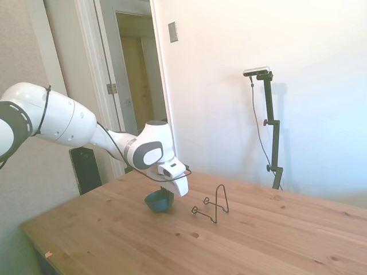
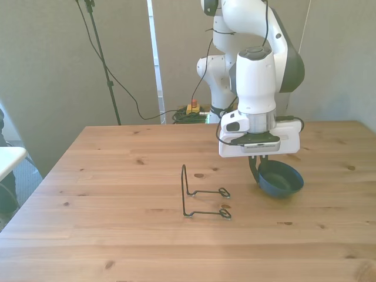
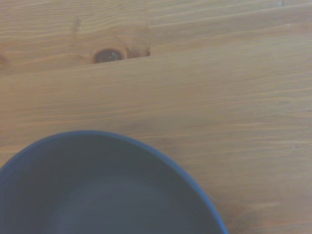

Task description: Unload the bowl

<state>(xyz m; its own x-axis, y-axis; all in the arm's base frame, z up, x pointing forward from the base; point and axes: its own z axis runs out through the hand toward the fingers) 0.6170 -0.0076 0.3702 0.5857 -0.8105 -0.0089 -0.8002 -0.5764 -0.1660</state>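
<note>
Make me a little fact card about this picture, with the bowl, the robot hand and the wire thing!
bowl: teal-blue, tilted, held by its rim in the gripper, nothing seen inside
gripper: down at the bowl's rim, on the side nearer the wire stand; fingers mostly hidden
wire stand: bare, standing apart from the bowl, toward the front view's left
task state: bowl is off the stand

Surface [image 1: 258, 240]: pale knotty pine planks, sunlit, one dark knot [image 3: 108, 55] close under the gripper.
Wall [image 1: 229, 69]: plain white, behind the gripper in the side view, carrying a small grey switch plate [image 1: 172, 31].
Doorway [image 1: 140, 74]: white frame, open onto a dim passage.
Wall [image 2: 53, 64]: grey-green in the front view, with black cables [image 2: 126, 94] trailing down it.
</note>
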